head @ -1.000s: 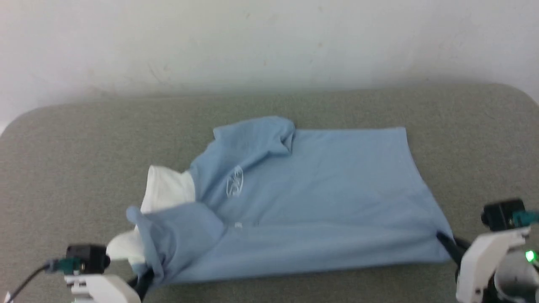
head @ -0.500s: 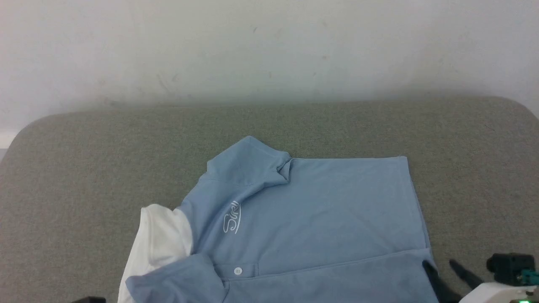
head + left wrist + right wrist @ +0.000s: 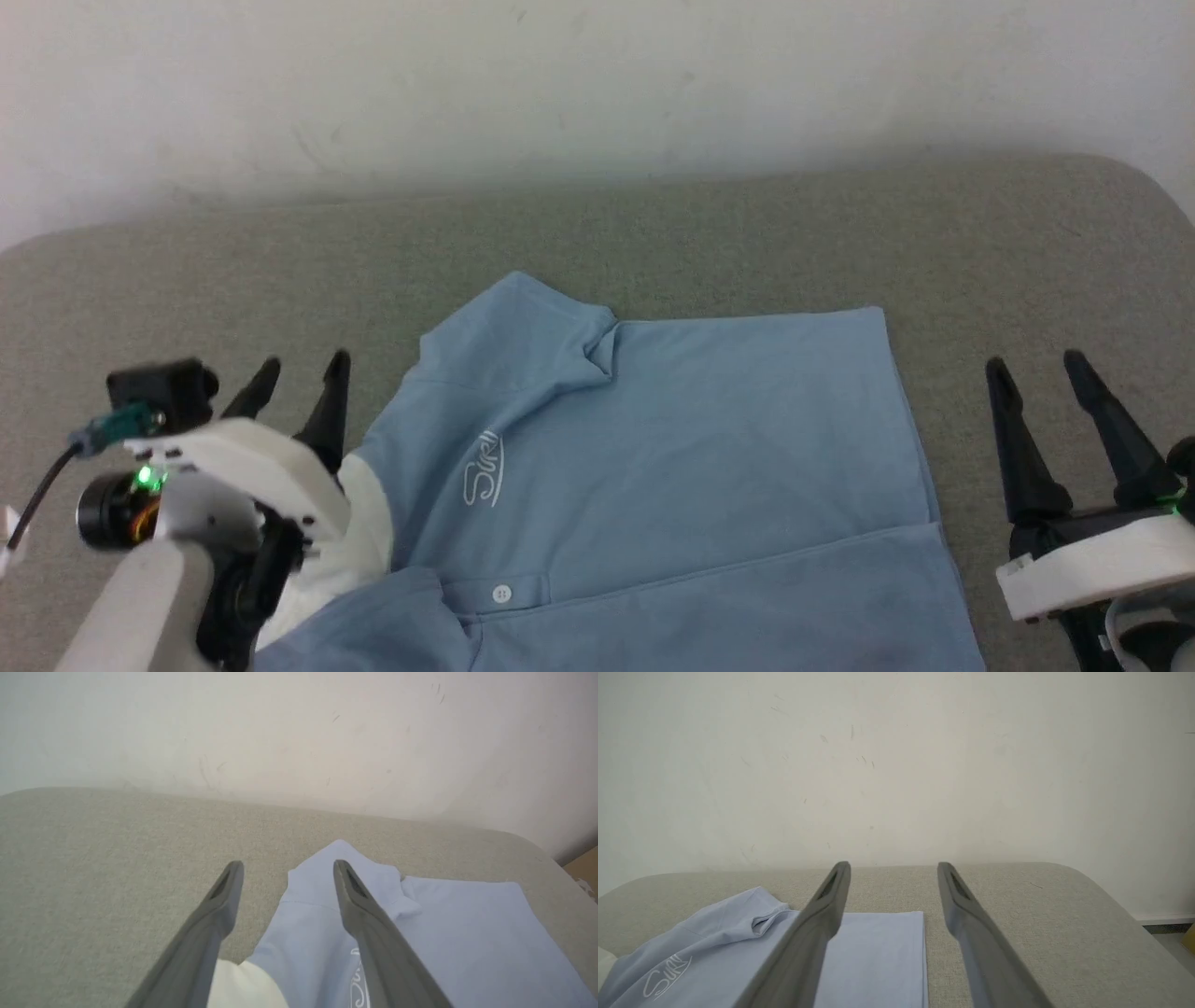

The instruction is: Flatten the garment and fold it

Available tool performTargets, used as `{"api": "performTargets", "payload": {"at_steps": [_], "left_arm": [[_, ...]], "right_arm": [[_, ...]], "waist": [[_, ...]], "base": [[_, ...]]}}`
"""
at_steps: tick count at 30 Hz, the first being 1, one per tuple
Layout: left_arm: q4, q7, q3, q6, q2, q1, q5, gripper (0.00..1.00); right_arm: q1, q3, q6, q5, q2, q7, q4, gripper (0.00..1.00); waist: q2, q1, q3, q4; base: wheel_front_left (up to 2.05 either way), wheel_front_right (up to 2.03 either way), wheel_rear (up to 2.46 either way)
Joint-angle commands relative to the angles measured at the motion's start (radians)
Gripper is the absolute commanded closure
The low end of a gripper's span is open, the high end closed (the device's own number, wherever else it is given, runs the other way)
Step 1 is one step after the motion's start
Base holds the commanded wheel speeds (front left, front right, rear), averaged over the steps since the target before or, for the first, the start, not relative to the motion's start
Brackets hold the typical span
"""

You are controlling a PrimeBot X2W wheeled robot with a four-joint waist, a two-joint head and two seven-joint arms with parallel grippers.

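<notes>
The light blue polo shirt lies spread on the grey table, hem to the right, collar to the left. Its white cursive logo and white button face up, and the white collar shows beside my left arm. The far sleeve is bunched and folded over. My left gripper stands open just left of the shirt's shoulder, holding nothing. My right gripper is open to the right of the hem, apart from the cloth. The left wrist view shows the shirt under the right finger; the right wrist view shows the shirt.
A pale wall rises right behind the table's far edge. The table's rounded right corner lies close to my right gripper. Bare grey table surface lies beyond the shirt and on both sides.
Both grippers let go of the shirt's near edge and rose, now open beside it. The near flap now lies flat. The camera shifted between frames.
</notes>
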Motion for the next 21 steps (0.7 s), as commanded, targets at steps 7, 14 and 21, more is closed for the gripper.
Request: {"api": "performTargets", "payload": {"at_steps": [7, 14, 21], "left_arm": [[0.222, -0.003, -0.055, -0.079, -0.026, -0.274, 0.035, 0.00], [0.494, 0.096, -0.108, -0.175, -0.025, -0.483, 0.028, 0.00], [0.683, 0.261, -0.163, -0.256, 0.002, -0.597, 0.018, 0.00]], "right_arm": [[-0.089, 0.031, -0.001, -0.010, 0.000, -0.002, -0.047, 0.00], [-0.135, 0.059, -0.001, 0.004, 0.010, -0.008, -0.015, 0.00], [-0.146, 0.080, -0.001, 0.028, 0.021, -0.015, 0.045, 0.00]], "waist": [[0.0000, -0.0001, 0.160, -0.113], [0.0000, -0.0001, 0.249, -0.194], [0.0000, -0.0001, 0.289, -0.253]], "base": [[0.00, 0.00, 0.00], [0.00, 0.00, 0.00], [0.00, 0.00, 0.00]]}}
